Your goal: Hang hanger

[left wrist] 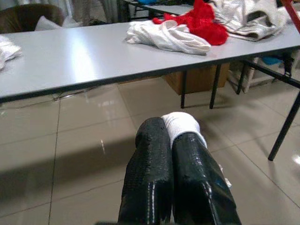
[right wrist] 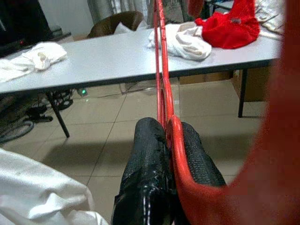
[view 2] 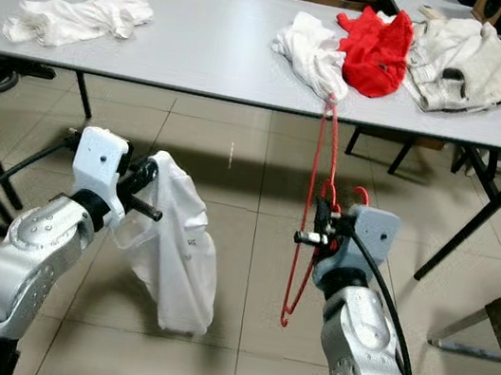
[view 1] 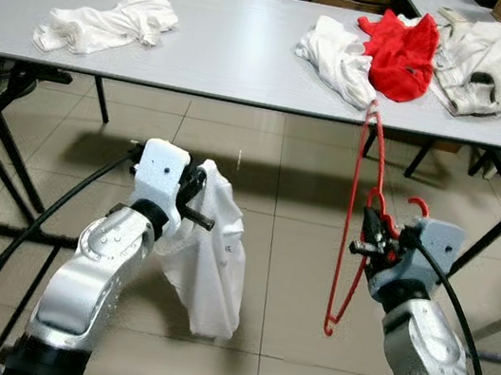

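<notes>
A red plastic hanger (view 1: 357, 215) stands upright on end below the table's front edge, and my right gripper (view 1: 367, 248) is shut on it near its hook; the fingers (right wrist: 150, 159) pinch the red bar (right wrist: 165, 98). A white shirt (view 1: 210, 258) hangs limp toward the floor from my left gripper (view 1: 195, 217), which is shut on a fold of the cloth (left wrist: 180, 124). Hanger and shirt are apart, with a gap of tiled floor between them.
A long grey table (view 1: 232, 69) spans the view ahead, carrying a crumpled white garment (view 1: 110, 22) at left, and a white cloth (view 1: 335, 57), a red garment (view 1: 403, 54) and a cream sweater (view 1: 497, 65) at right. Black table legs and cables lie left.
</notes>
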Motion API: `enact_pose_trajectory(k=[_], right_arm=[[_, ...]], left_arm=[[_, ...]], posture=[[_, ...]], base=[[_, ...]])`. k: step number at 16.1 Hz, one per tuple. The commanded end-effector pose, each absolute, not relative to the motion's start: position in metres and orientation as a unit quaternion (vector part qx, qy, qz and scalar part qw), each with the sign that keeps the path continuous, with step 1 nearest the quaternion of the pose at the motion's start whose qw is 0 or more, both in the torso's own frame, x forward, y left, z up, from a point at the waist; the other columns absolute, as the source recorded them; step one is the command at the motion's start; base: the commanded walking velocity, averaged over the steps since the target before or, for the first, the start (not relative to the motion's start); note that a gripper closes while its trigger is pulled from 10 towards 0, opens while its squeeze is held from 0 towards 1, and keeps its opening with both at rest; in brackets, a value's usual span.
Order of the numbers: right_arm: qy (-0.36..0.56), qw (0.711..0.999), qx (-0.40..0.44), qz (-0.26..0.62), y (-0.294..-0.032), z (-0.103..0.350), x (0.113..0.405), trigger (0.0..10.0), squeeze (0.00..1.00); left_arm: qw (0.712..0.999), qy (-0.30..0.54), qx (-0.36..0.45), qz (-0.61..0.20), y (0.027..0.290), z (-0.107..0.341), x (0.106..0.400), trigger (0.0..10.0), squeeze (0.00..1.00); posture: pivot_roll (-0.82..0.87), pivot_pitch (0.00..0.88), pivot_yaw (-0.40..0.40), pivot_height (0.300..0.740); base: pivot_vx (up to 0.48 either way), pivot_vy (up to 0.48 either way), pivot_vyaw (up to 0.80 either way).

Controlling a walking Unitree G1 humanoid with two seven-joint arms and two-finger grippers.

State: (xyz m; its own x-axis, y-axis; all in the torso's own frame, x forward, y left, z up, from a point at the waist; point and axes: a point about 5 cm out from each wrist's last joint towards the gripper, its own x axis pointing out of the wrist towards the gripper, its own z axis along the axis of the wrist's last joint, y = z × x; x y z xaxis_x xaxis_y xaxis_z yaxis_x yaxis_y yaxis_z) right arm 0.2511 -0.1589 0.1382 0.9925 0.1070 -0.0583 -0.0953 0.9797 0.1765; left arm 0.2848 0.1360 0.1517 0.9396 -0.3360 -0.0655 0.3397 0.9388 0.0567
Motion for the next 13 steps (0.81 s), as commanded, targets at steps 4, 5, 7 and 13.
enact_pose_trajectory(k=[4,5,7,13], right_arm=[[0.015,0.995,0.088,0.033,-0.1664,0.1443,0.2517,10.0,0.00],[0.014,0.995,0.092,0.029,-0.1663,0.1450,0.2523,10.0,0.00],[0.021,0.995,0.090,0.032,-0.1660,0.1447,0.2533,10.0,0.00],[0.015,0.995,0.088,0.042,-0.1644,0.1462,0.2511,10.0,0.00]], left_arm=[[0.983,0.010,0.029,-0.183,0.1295,0.1594,0.2869,10.0,0.00],[0.983,0.010,0.029,-0.183,0.1293,0.1591,0.2866,10.0,0.00],[0.983,0.010,0.028,-0.184,0.1288,0.1589,0.2865,10.0,0.00],[0.983,0.010,0.025,-0.183,0.1279,0.1583,0.2859,10.0,0.00]], posture=[[-0.13,0.041,0.012,0.740],[-0.13,0.040,0.012,0.740],[-0.13,0.039,0.008,0.740],[-0.14,0.042,0.005,0.740]], base=[[0.267,0.000,-0.80],[0.266,0.000,-0.78],[0.266,0.000,-0.73],[0.268,0.000,-0.32]])
